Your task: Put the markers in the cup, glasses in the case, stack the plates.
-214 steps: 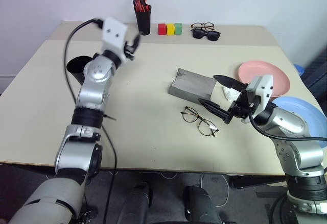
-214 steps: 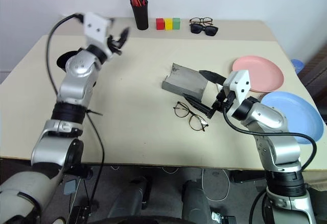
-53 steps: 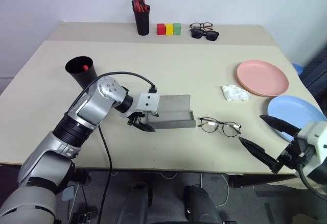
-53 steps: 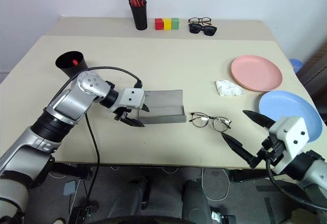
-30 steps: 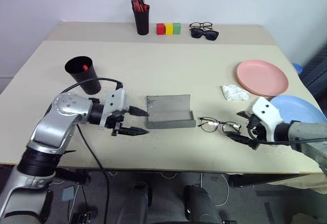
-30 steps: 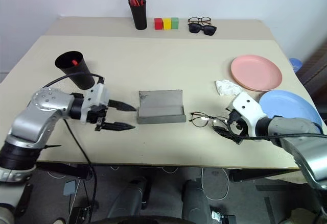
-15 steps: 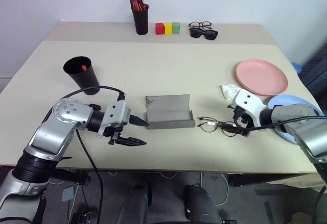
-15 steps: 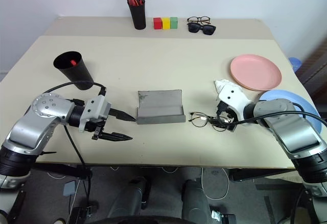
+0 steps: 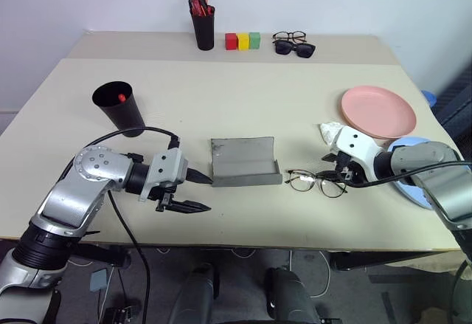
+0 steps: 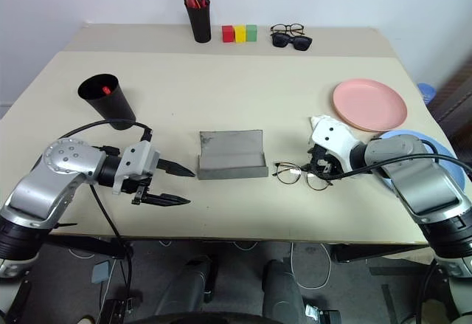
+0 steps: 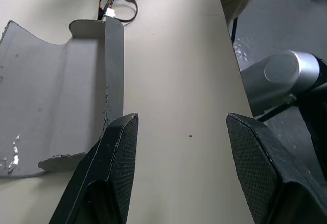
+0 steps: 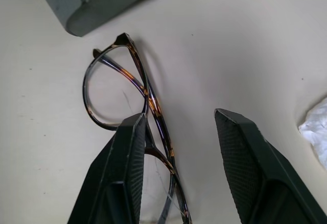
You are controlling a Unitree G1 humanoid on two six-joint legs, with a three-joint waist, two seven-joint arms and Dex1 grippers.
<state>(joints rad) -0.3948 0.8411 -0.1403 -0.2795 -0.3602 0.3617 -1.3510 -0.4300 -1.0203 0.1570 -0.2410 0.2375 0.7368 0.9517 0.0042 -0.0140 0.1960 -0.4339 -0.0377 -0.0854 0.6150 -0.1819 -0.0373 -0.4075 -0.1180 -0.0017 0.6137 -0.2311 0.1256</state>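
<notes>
Black cup (image 9: pixel 117 106) stands upright on the counter (image 9: pixel 243 95) at far left, a red-capped marker (image 9: pixel 121 98) inside it.

Left hand (image 9: pixel 198 192) hovers low over the counter, fingers part-open, holding nothing, pointing toward the case; upper fingertip just short of the case's left edge, contact not resolvable.

Grey case (image 9: pixel 243 162) lies open at counter centre, long axis left–right, flap up toward the far side.

Wire-frame glasses (image 9: pixel 316 182) lie just right of the case, long axis left–right, one lens end toward the case.

Right hand (image 12: pixel 176 132) is down at the right end of the glasses, fingers part-open; in the right wrist view one finger overlaps the frame, the other stands clear on bare counter. No firm grip visible.

Crumpled white wad (image 9: pixel 330 128) just beyond that hand. Pink plate (image 9: pixel 377 111) beyond it; blue plate (image 9: pixel 413 144) at the right edge, partly behind the arm, apart from the pink one.
</notes>
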